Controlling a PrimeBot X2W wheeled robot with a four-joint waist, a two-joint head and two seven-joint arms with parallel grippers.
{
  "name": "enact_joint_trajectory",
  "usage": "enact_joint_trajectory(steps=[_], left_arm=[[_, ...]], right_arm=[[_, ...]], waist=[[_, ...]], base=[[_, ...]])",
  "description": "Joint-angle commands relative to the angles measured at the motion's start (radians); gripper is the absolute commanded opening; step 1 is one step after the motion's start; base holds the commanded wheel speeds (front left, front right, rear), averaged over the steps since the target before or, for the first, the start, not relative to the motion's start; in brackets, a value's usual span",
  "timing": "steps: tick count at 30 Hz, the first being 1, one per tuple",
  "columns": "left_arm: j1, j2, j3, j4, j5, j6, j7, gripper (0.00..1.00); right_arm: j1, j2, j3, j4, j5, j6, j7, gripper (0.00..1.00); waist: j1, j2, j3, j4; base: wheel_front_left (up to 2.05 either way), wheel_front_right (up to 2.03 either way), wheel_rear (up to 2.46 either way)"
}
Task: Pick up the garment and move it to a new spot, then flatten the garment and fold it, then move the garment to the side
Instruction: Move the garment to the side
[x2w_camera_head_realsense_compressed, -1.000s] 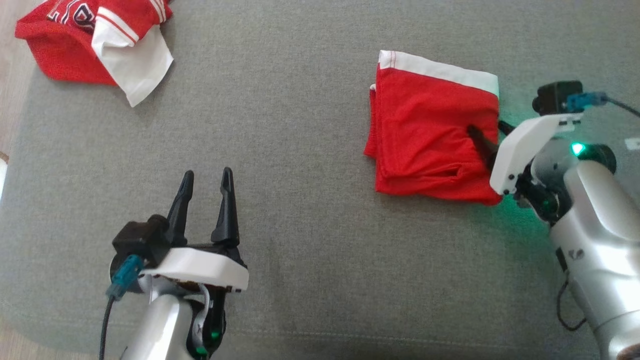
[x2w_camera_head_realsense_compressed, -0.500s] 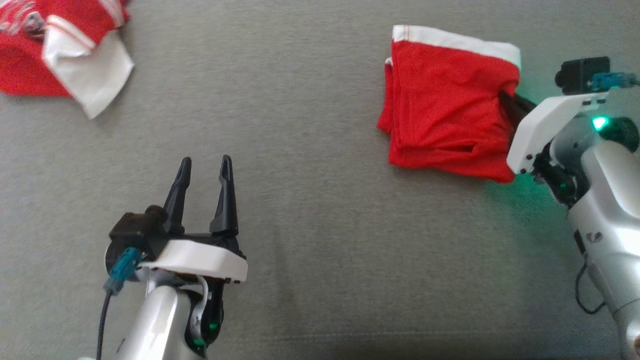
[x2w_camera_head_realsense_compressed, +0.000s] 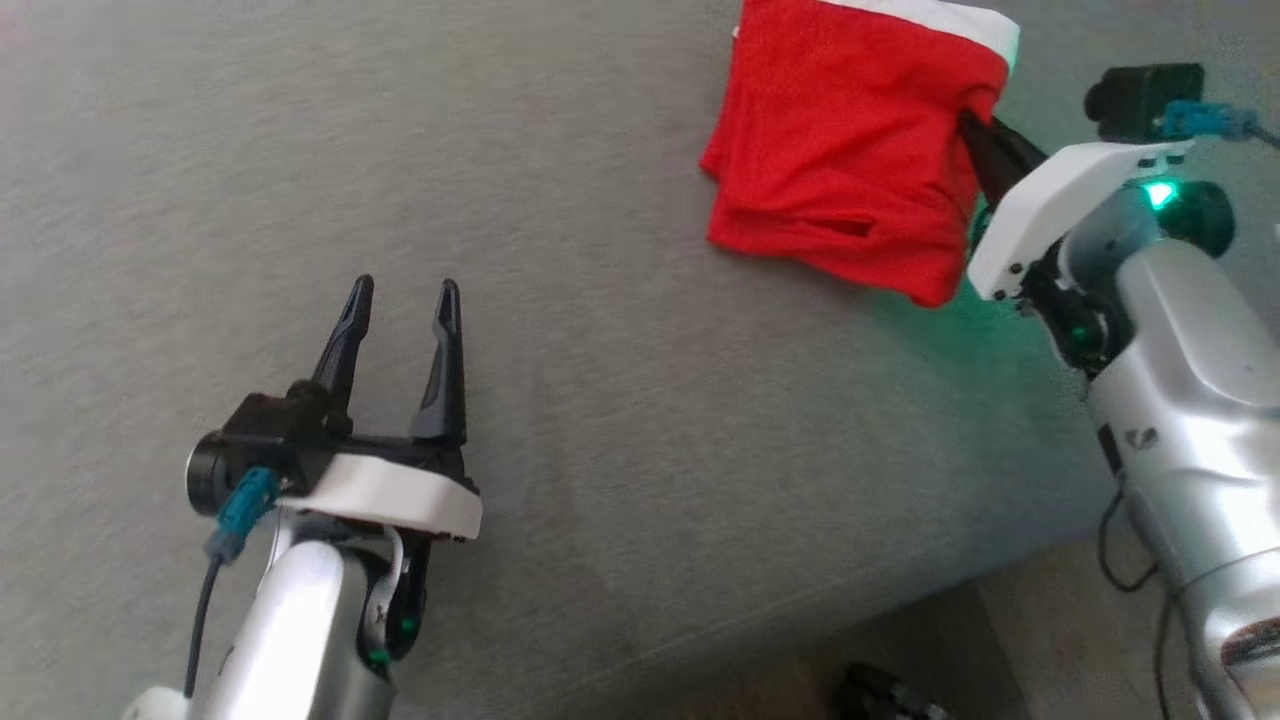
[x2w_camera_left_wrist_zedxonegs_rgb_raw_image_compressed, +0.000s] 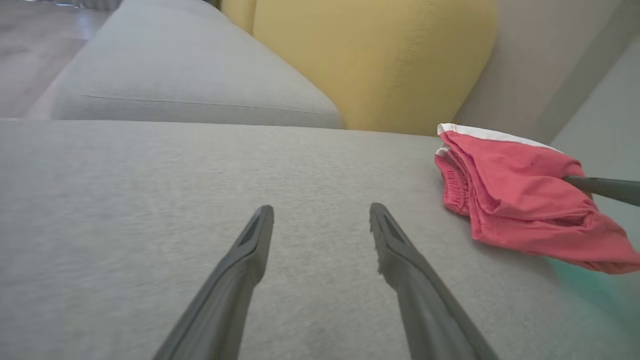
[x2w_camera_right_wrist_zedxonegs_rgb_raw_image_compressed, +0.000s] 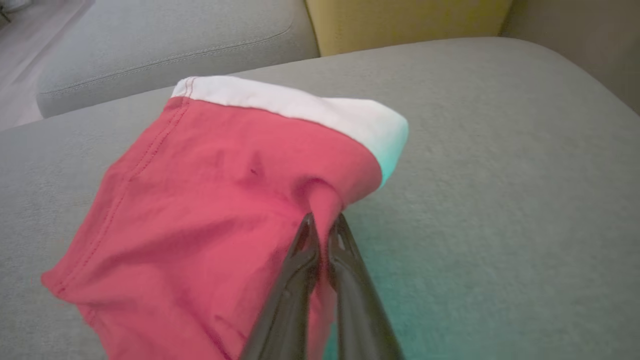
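The garment, red shorts with a white waistband, lies folded in the upper right of the head view on the grey sofa seat. The right arm has its jaws clamped together on a pinch of red cloth at the bundle's right side. In the right wrist view the fabric puckers up between the two dark fingers, probably a grip meant to drag the folded layers along as one. Judging by the neat fold, this is the last step, sliding it aside. The left arm waits at lower left, jaws apart and empty above bare seat, out of the way
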Motion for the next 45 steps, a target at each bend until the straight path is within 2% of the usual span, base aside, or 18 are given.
enact_joint_trajectory(steps=[1, 6, 10, 13, 14, 18, 25, 40, 45], left_arm=[[-0.035, 0.015, 0.017, -0.027, 0.012, -0.002, -0.006, 1.0], [-0.048, 0.019, 0.008, -0.028, 0.016, -0.002, 0.0, 1.0], [-0.056, 0.02, 0.001, -0.033, 0.015, -0.002, 0.003, 1.0], [-0.061, 0.021, 0.001, -0.041, 0.013, 0.001, 0.002, 1.0], [-0.066, 0.021, 0.0, -0.049, 0.012, 0.002, 0.002, 1.0], [-0.07, 0.022, 0.003, -0.07, 0.008, 0.008, 0.001, 1.0], [-0.065, 0.034, 0.011, -0.101, 0.006, 0.019, 0.001, 1.0], [-0.06, 0.035, -0.004, -0.123, -0.004, 0.028, 0.0, 1.0], [-0.063, 0.04, -0.007, -0.125, -0.005, 0.03, 0.004, 1.0]], right_arm=[[-0.037, 0.01, 0.007, -0.017, -0.003, 0.007, -0.024, 0.0], [-0.061, 0.028, 0.006, 0.008, -0.008, 0.007, -0.051, 0.0], [-0.104, 0.018, -0.005, 0.052, -0.042, 0.007, -0.082, 0.0], [-0.145, -0.013, -0.018, 0.101, -0.079, 0.007, -0.095, 0.0], [-0.176, -0.046, -0.031, 0.138, -0.103, 0.007, -0.096, 0.0], [-0.228, -0.116, -0.047, 0.2, -0.147, 0.007, -0.094, 0.0], [-0.298, -0.22, -0.066, 0.278, -0.221, 0.007, -0.093, 0.0], [-0.372, -0.311, -0.082, 0.327, -0.33, 0.007, -0.087, 0.0], [-0.382, -0.307, -0.079, 0.332, -0.368, 0.007, -0.096, 0.0]], waist=[[-0.0001, 0.0, 0.039, -0.103], [-0.0001, 0.0, 0.048, -0.121], [-0.0001, 0.0, 0.057, -0.095], [-0.0001, 0.0, 0.067, -0.056], [-0.0001, 0.0, 0.076, -0.025], [-0.0001, 0.0, 0.095, 0.031], [-0.0001, 0.0, 0.13, 0.081], [-0.0001, 0.0, 0.142, 0.103], [-0.0001, 0.0, 0.151, 0.105]], base=[[0.0, 0.0, 0.0], [0.0, 0.0, 0.0], [0.0, 0.0, 0.0], [0.0, 0.0, 0.0], [0.0, 0.0, 0.0], [0.0, 0.0, 0.0], [0.0, 0.0, 0.0], [0.0, 0.0, 0.0], [0.0, 0.0, 0.0]])
